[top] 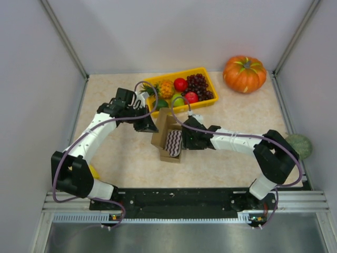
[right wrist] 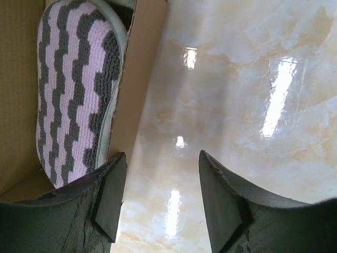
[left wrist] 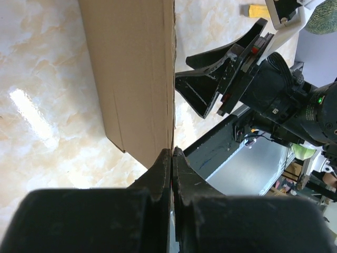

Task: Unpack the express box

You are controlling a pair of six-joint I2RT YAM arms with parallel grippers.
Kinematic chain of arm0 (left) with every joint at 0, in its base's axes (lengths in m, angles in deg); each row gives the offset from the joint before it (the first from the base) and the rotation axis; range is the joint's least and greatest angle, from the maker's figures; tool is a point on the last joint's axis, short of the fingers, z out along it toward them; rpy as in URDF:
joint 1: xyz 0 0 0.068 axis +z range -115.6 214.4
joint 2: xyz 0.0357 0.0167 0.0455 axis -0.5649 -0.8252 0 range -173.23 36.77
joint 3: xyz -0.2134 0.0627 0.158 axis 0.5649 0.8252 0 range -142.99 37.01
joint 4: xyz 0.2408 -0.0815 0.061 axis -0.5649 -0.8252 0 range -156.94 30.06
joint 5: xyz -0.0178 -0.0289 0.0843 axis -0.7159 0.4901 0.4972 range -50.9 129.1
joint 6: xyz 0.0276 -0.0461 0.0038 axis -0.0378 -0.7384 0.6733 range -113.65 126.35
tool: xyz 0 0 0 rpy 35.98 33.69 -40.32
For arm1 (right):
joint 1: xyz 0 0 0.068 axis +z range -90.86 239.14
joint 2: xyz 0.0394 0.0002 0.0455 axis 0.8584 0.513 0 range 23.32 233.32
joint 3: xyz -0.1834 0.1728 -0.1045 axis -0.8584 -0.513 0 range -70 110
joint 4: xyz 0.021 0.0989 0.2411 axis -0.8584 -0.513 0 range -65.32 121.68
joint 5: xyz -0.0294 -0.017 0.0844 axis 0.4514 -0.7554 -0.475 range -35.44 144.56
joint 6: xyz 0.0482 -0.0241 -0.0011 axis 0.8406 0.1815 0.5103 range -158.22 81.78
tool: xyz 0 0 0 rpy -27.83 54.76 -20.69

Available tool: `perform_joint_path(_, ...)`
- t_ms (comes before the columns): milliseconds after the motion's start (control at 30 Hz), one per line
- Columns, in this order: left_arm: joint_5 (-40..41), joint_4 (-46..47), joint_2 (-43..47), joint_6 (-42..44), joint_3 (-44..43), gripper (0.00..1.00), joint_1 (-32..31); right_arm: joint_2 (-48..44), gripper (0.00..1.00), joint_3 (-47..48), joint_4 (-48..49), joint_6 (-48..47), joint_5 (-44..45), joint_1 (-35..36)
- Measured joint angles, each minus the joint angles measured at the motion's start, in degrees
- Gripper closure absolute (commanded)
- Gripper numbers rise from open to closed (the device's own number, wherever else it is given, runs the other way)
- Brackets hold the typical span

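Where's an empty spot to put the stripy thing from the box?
Bare table lies between the pumpkin and the right arm, and in front of the express box toward the base rail. It's crowded in the middle, where the left claw and right claw sit at the box by the yellow tray.

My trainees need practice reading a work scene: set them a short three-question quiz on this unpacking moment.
1. True or false: the right arm's jaws grip the express box.
2. The left arm's jaws pinch: A) a box flap B) the yellow tray C) the pumpkin
3. Fill in: the box holds a striped ____.
Key: 1 false; 2 A; 3 slipper.
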Motion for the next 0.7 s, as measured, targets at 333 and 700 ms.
perform_joint_path(333,-6.9,1.3,1.6,-1.2,5.0,1.0,3.8,-0.1,0.44,-0.3,0.0,0.1,0.3,-2.2)
perform_joint_path(700,-4.3,3.8,7.6,3.3,13.3,1.0,7.5,1.6,0.44,0.4,-0.4,-0.4,0.1,-3.2)
